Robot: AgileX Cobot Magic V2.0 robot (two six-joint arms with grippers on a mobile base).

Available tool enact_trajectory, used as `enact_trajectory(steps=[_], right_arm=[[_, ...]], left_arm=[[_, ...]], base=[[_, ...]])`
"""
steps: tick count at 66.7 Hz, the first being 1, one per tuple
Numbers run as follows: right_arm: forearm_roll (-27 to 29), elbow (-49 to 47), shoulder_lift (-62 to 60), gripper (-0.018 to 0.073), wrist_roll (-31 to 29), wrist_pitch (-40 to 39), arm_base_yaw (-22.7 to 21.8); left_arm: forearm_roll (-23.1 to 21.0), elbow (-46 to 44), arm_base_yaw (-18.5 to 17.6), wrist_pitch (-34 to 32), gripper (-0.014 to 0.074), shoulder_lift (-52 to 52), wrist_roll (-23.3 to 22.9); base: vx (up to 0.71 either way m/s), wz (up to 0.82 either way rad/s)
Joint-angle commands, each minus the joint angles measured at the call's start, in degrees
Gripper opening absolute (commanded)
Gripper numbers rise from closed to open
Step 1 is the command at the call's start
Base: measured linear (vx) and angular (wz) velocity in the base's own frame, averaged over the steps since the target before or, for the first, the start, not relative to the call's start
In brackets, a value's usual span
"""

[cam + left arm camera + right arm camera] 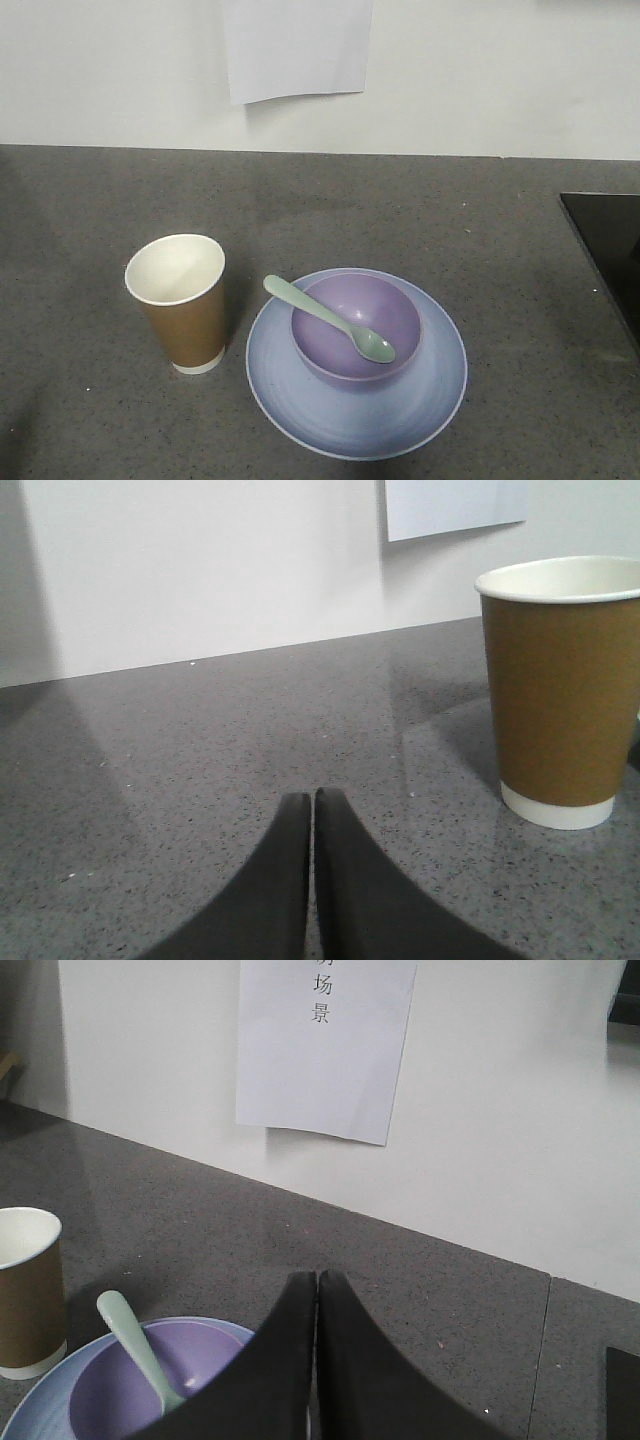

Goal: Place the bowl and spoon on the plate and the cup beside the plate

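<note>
Left gripper (312,798) sitting low over countertop (200,780), fingers pressed together, gripping nothing; cup (560,690) standing upright ahead-right of it. Right gripper (316,1280) likewise closed, empty; bowl (110,1390) resting on plate (30,1410) just ahead-left, spoon (135,1345) leaning inside bowl, handle over rim. Cup standing beside plate, farther left.

Brown cup (182,305) with white inside and base band; lavender bowl (356,330); mint-green spoon (330,318); pale blue-lilac plate (356,415); speckled dark grey desk (420,215); white wall (500,70); black end effectors (312,810)
</note>
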Motion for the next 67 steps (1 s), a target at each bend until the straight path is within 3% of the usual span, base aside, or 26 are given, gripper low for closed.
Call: enact_trajectory(steps=[1, 23, 37, 43, 67], right_arm=[[0.08, -1.41, 0.65, -0.0006, 0.1, -4.12, -0.31], [0.08, -1.41, 0.65, -0.0006, 0.1, -3.85, -0.31], [0.08, -1.41, 0.65, -0.0006, 0.1, -3.72, -0.31], [0.08, -1.41, 0.65, -0.0006, 0.1, -3.72, -0.31], [0.08, -1.41, 0.65, -0.0006, 0.1, -3.72, -0.31]], left_arm=[[-0.47, -0.42, 1.03, -2.58, -0.0008, 0.09, 0.05], [0.34, -0.42, 1.08, -2.9, -0.0008, 0.42, -2.56], [13.62, -0.42, 1.08, -2.97, -0.0008, 0.27, -18.73], [15.75, -0.42, 0.99, -2.97, -0.0008, 0.27, -22.63], [15.64, -0.42, 0.99, -2.84, -0.0008, 0.27, -23.4]], base=[[0.0, 0.0], [0.0, 0.0], [0.0, 0.0], [0.0, 0.0], [0.0, 0.0]])
